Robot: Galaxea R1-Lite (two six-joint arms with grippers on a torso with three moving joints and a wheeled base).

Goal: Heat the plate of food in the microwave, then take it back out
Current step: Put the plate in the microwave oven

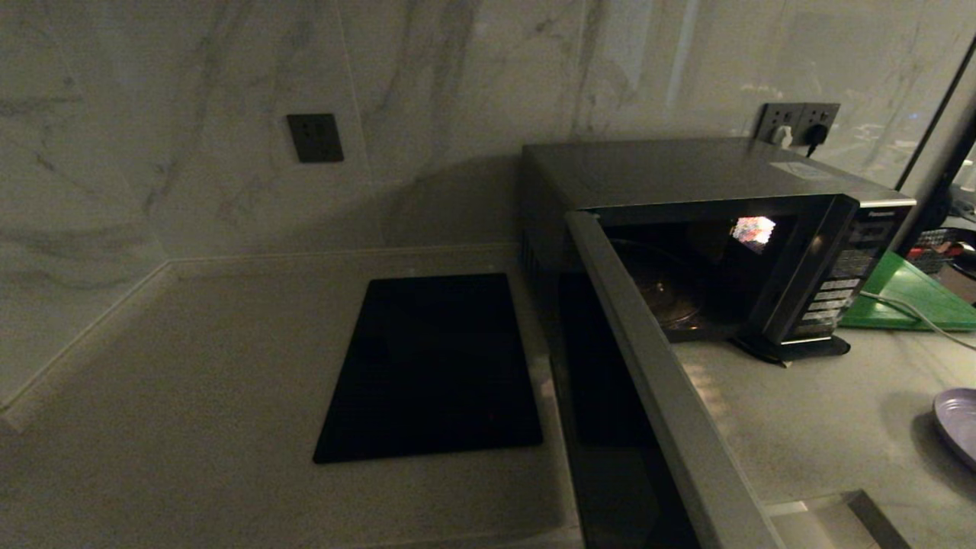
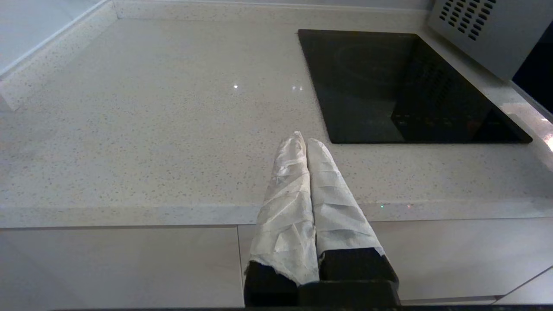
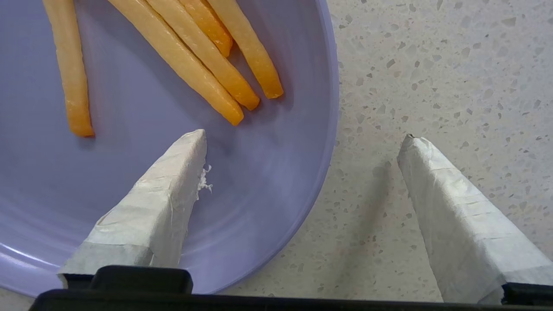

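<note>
The microwave (image 1: 686,171) stands on the counter with its door (image 1: 659,389) swung wide open toward me, and its dark cavity shows a glass turntable (image 1: 671,297). The lavender plate of food (image 1: 959,423) lies on the counter at the far right edge of the head view. In the right wrist view my right gripper (image 3: 304,136) is open and straddles the plate's rim (image 3: 268,164). One taped finger (image 3: 173,181) is above the plate, close to the orange sticks (image 3: 203,56), and the other is above the bare counter. My left gripper (image 2: 306,138) is shut on nothing, hovering over the counter's front edge.
A flat black cooktop (image 1: 435,366) is set into the counter left of the open door. A green board (image 1: 915,297) with a white cable (image 1: 907,309) across it lies right of the microwave. Wall sockets (image 1: 797,122) sit behind it. A speckled counter (image 3: 432,65) surrounds the plate.
</note>
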